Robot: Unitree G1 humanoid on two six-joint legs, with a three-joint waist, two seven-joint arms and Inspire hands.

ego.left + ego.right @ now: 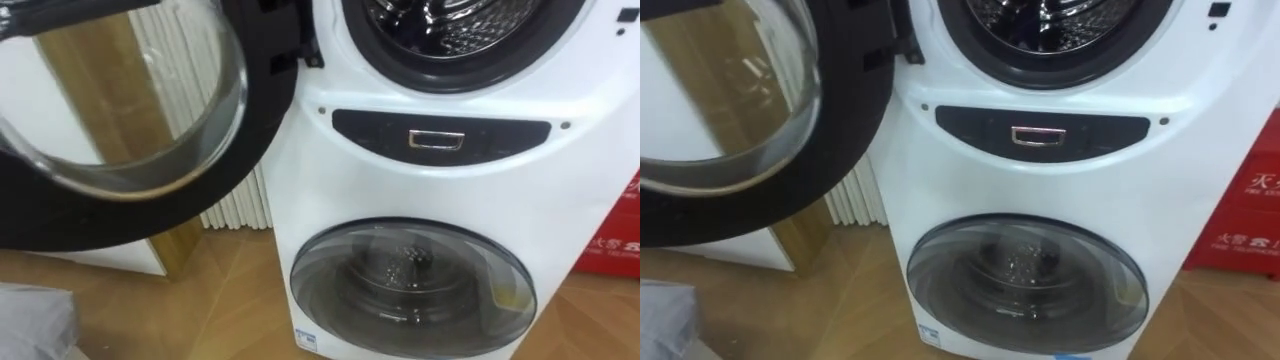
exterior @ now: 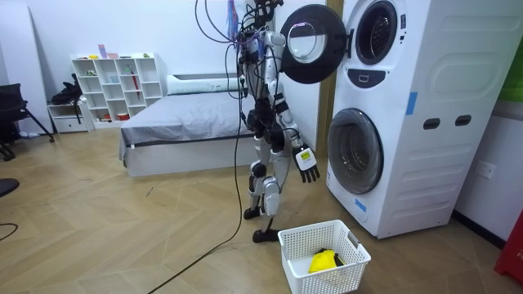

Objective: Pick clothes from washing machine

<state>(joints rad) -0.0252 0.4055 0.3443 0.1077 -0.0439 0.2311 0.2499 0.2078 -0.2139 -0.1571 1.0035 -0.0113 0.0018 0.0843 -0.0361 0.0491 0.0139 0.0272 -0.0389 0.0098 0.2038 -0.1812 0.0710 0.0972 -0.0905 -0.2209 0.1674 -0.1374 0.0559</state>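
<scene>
Wood flooring [image 2: 122,237] runs through a bedroom, where a white stacked washing machine [image 2: 409,122] stands at the room view's right. A yellow garment [image 2: 324,261] lies in a white slatted basket [image 2: 304,273] on the floor in front of the washing machine, near its lower corner. The robot stands just beyond the basket, upright and facing the machine's front. Its right hand [image 2: 306,161] hangs low at hip height, short of the machine, with fingers loose and spread, holding nothing.

The machine's upper door [image 1: 120,110] is swung wide open toward the robot's left, its glass bowl set in a black ring. The steel drum [image 1: 450,25] shows behind the open port. Below the port sit a dark control panel [image 1: 440,135] and the closed round lower door [image 1: 412,285]. A red box [image 1: 615,235] stands just right of the machine, a pleated white curtain [image 1: 238,205] just left of it. Well away from the machine are a bed [image 2: 188,122] and a white shelf [image 2: 114,86].
</scene>
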